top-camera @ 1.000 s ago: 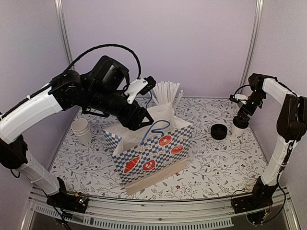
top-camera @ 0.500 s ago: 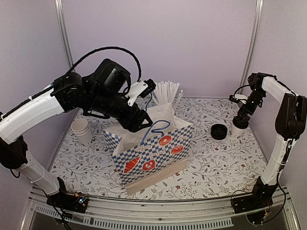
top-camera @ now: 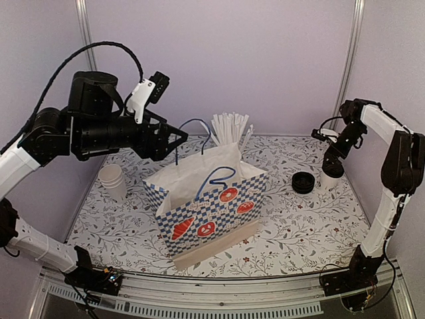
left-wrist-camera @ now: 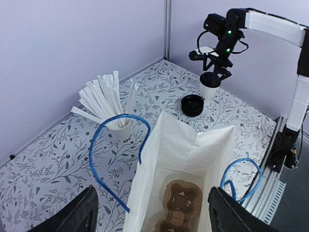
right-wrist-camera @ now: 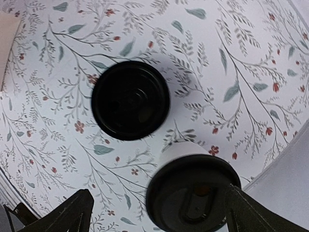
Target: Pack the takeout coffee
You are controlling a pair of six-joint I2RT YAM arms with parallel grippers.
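The takeout coffee [top-camera: 330, 177], lid on, stands on the floral tabletop [top-camera: 299, 232] at the far right of the overhead view, just beside a loose black lid [top-camera: 303, 181]. The right pincer [top-camera: 332, 159] hangs just above the cup, spread wide. Left of centre, the left pincer [top-camera: 174, 137], also spread wide and holding nothing, hovers over the open checkered bag [top-camera: 212, 212].

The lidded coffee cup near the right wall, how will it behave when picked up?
The coffee cup looks like paper, so a hard squeeze would probably dent it. It stands upright and narrow, so a sideways nudge might tip it.
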